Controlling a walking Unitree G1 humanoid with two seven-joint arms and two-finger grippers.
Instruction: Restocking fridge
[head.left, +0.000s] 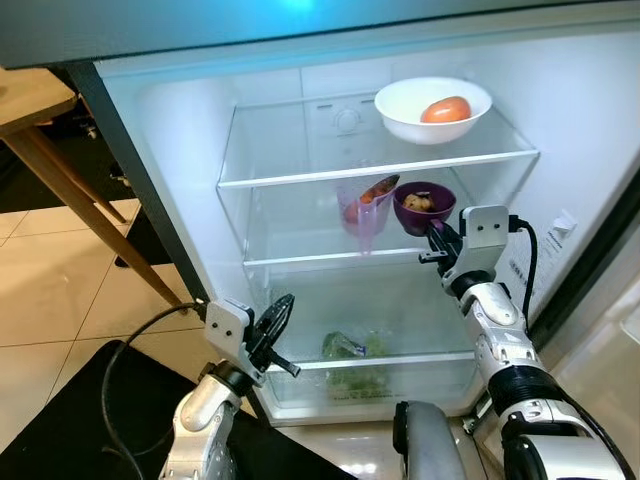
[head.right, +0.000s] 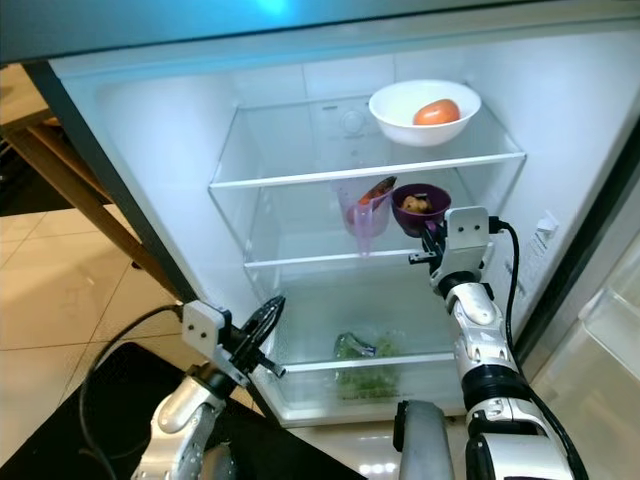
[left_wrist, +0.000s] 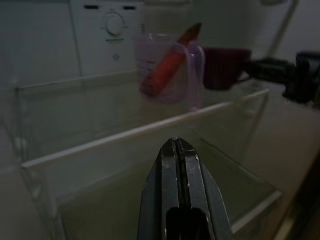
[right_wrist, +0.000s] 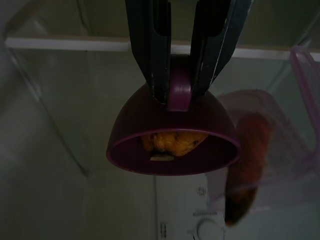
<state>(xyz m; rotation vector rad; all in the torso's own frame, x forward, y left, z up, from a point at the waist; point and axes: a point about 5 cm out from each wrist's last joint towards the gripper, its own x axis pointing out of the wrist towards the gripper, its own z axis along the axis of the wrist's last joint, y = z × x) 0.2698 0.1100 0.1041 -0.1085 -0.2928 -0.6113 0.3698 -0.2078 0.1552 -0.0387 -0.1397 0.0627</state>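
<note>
A small purple bowl (head.left: 424, 205) with yellowish food in it rests on the fridge's middle glass shelf (head.left: 300, 258), at the right. My right gripper (head.left: 437, 240) is shut on the bowl (right_wrist: 172, 135), its two fingers on either side of the tab on the rim. Just left of the bowl stands a clear pink measuring cup (head.left: 367, 208) with a carrot (left_wrist: 170, 67) in it. My left gripper (head.left: 283, 305) is shut and holds nothing, low at the fridge's left front, in front of the lower compartment.
A white bowl (head.left: 432, 108) holding an orange-red fruit (head.left: 446, 109) sits on the top shelf. Bagged greens (head.left: 357, 360) lie in the bottom drawer. A wooden table leg (head.left: 80, 200) slants at the left, a black mat (head.left: 70, 420) lies on the tiled floor, and the fridge door (head.left: 600, 290) stands at the right.
</note>
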